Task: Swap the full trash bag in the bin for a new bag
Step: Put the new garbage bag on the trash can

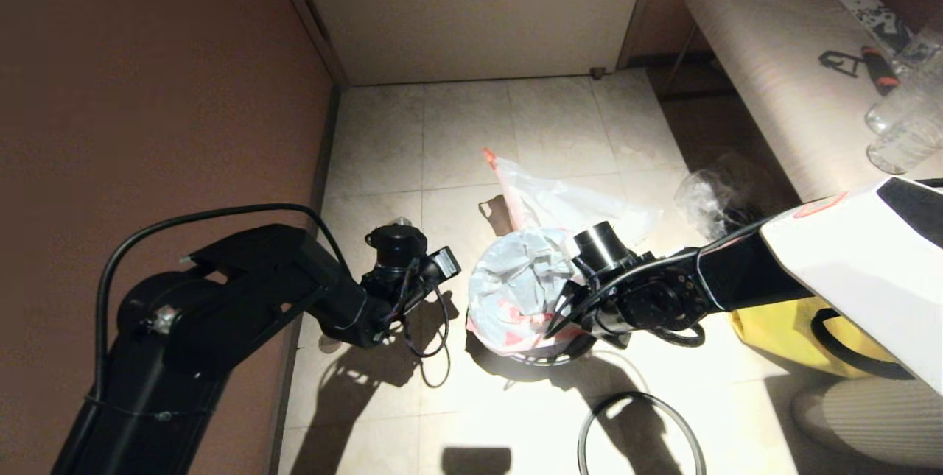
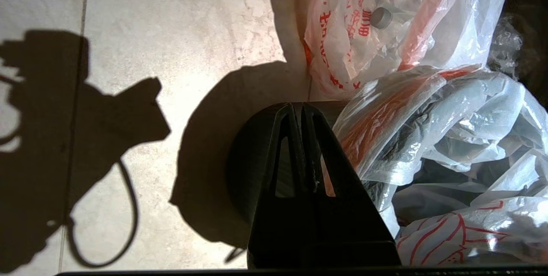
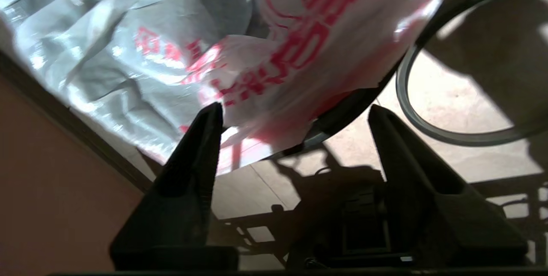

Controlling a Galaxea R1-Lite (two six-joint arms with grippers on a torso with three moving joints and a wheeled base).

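Note:
The bin (image 1: 549, 355) stands on the floor tiles with the new bag (image 1: 516, 287), milky white with red characters, crumpled over its mouth. Behind it lies the full trash bag (image 1: 549, 199), see-through with orange-pink handles. My right gripper (image 1: 558, 322) is at the bin's near right edge. In the right wrist view it (image 3: 295, 111) is open, the new bag (image 3: 278, 53) hanging just beyond its fingertips over the bin's black rim (image 3: 342, 115). My left gripper (image 2: 298, 107) is shut beside the bin's left wall (image 2: 244, 169), with nothing visible between its fingers.
The bin's dark hoop (image 1: 633, 427) lies loose on the floor in front. A yellow tote bag (image 1: 796, 335) and a clear bag with dark contents (image 1: 707, 199) sit to the right, below a bench (image 1: 773, 55). A wall runs along the left.

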